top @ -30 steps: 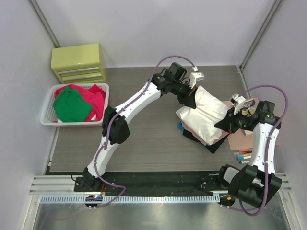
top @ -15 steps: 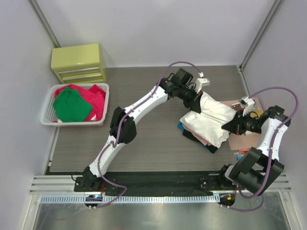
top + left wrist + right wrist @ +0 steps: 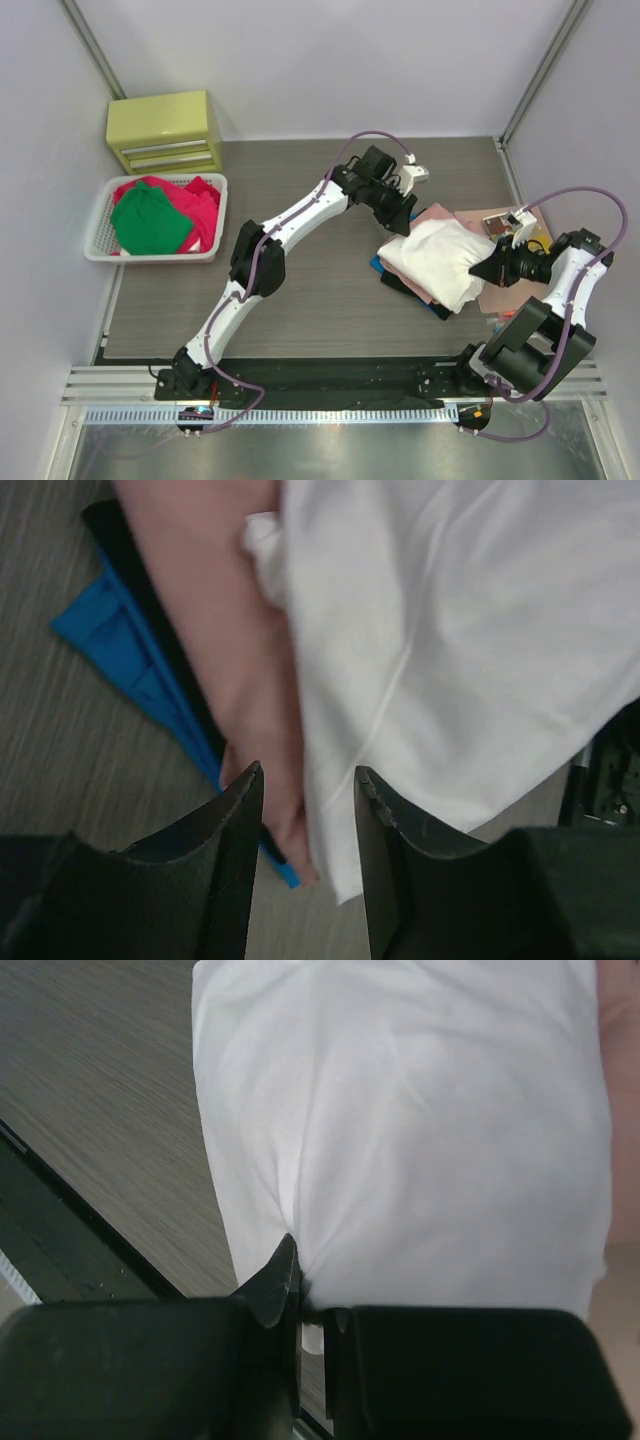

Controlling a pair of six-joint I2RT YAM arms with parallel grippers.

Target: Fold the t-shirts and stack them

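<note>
A white t-shirt (image 3: 435, 258) lies folded on top of a stack, over a salmon-pink shirt (image 3: 440, 212), a blue one (image 3: 378, 264) and a black one (image 3: 432, 303). My left gripper (image 3: 405, 218) hovers at the stack's far edge. In the left wrist view it is open (image 3: 305, 780), with the white shirt (image 3: 470, 630) and the salmon-pink shirt (image 3: 230, 630) below it and nothing held. My right gripper (image 3: 490, 268) is shut (image 3: 308, 1295) on the near-right edge of the white shirt (image 3: 400, 1110).
A white slotted basket (image 3: 100, 225) at the left holds a green shirt (image 3: 150, 220) and red and magenta shirts (image 3: 205, 205). A yellow drawer cabinet (image 3: 165, 130) stands behind it. A flat tan sheet (image 3: 505, 295) and coloured pens (image 3: 500, 322) lie right of the stack.
My left gripper has opened and let go of the white shirt, which has settled onto the stack. My right gripper has moved to the right, still pinching the shirt's edge.
</note>
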